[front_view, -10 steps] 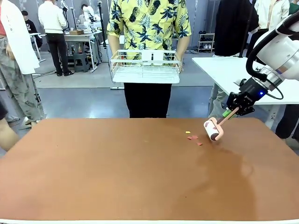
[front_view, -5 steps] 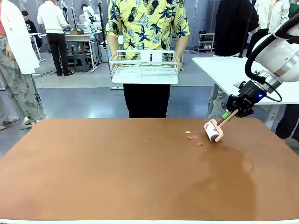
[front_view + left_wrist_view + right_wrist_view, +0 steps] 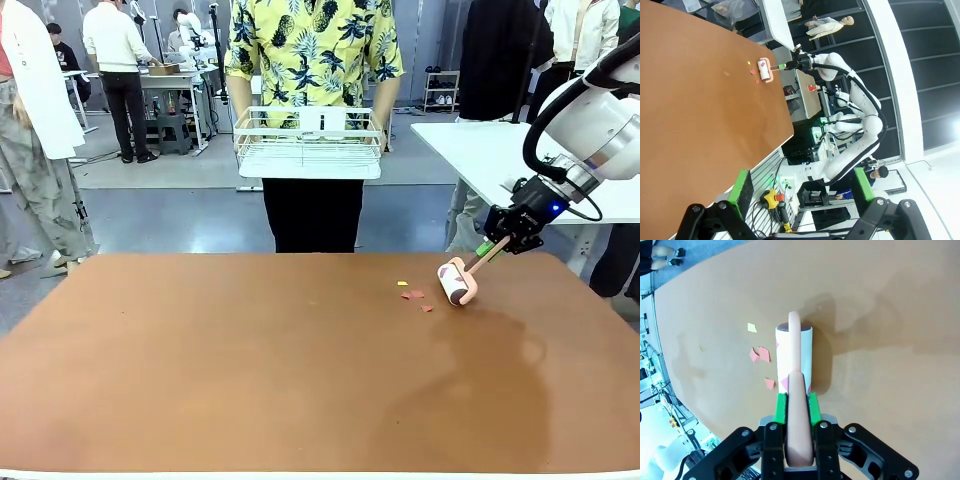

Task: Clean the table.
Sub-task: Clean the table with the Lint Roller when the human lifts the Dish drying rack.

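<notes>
The reddish-brown table (image 3: 250, 380) spans the front view. Right of its middle, near the far edge, lie a few small pink and yellow paper scraps (image 3: 413, 295). A lint roller (image 3: 457, 282) with a pink handle rests its white head on the table just right of them. My right gripper (image 3: 497, 243) is shut on that handle. In the right wrist view, the green pads (image 3: 781, 407) clamp the handle, the roller (image 3: 794, 357) points away, and the scraps (image 3: 760, 355) lie to its left. My left gripper (image 3: 802, 192) is open and holds nothing, off the table's edge (image 3: 785, 130).
At the far side, a person in a yellow patterned shirt holds a white wire basket (image 3: 310, 143) above the floor. A white-topped table (image 3: 480, 150) stands behind my right arm. Other people stand at the far left.
Hardly anything has moved. The roller stays beside the scraps, my right wrist has edged slightly down, and the person's basket has drifted a little left.
</notes>
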`<state>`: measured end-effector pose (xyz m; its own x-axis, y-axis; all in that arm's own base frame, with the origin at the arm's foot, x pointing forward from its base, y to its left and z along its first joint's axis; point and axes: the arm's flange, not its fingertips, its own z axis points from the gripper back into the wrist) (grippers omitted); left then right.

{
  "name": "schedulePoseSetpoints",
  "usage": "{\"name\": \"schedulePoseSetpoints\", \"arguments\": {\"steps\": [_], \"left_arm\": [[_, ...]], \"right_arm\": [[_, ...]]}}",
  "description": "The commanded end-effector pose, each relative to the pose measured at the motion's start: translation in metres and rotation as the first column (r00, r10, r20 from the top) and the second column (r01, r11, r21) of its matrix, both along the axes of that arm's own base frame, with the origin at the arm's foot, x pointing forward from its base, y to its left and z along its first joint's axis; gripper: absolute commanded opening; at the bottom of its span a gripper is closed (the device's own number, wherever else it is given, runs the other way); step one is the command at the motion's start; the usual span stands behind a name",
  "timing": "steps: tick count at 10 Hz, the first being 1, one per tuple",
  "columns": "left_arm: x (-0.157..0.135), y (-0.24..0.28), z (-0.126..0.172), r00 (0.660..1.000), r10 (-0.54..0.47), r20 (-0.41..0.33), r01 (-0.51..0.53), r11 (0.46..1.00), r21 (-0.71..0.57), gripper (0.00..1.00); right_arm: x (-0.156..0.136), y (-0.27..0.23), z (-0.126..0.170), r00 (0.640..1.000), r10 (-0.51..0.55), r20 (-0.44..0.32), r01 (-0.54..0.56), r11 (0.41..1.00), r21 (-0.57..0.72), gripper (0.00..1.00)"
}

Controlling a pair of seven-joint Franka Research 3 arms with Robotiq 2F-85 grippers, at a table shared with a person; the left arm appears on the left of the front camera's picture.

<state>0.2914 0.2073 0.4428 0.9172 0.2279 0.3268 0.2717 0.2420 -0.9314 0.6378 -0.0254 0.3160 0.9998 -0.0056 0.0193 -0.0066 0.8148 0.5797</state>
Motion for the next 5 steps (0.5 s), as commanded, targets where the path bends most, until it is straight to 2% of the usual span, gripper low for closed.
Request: {"name": "schedulePoseSetpoints", "arguments": {"steps": [1, 5], "left_arm": [[-0.003, 0.0014, 0.0033, 1.0, 0.001, 0.005, -0.001, 1.0, -0.004, 1.0], [-0.003, 0.0014, 0.0033, 1.0, 0.001, 0.005, -0.001, 1.0, -0.004, 1.0]], "right_arm": [[0.0055, -0.001, -0.0083, 1.0, -0.017, -0.025, 0.017, 1.0, -0.024, 0.21], [0.0041, -0.0014, -0.0102, 1.0, -0.023, -0.011, 0.023, 0.999, -0.042, 0.21]]}}
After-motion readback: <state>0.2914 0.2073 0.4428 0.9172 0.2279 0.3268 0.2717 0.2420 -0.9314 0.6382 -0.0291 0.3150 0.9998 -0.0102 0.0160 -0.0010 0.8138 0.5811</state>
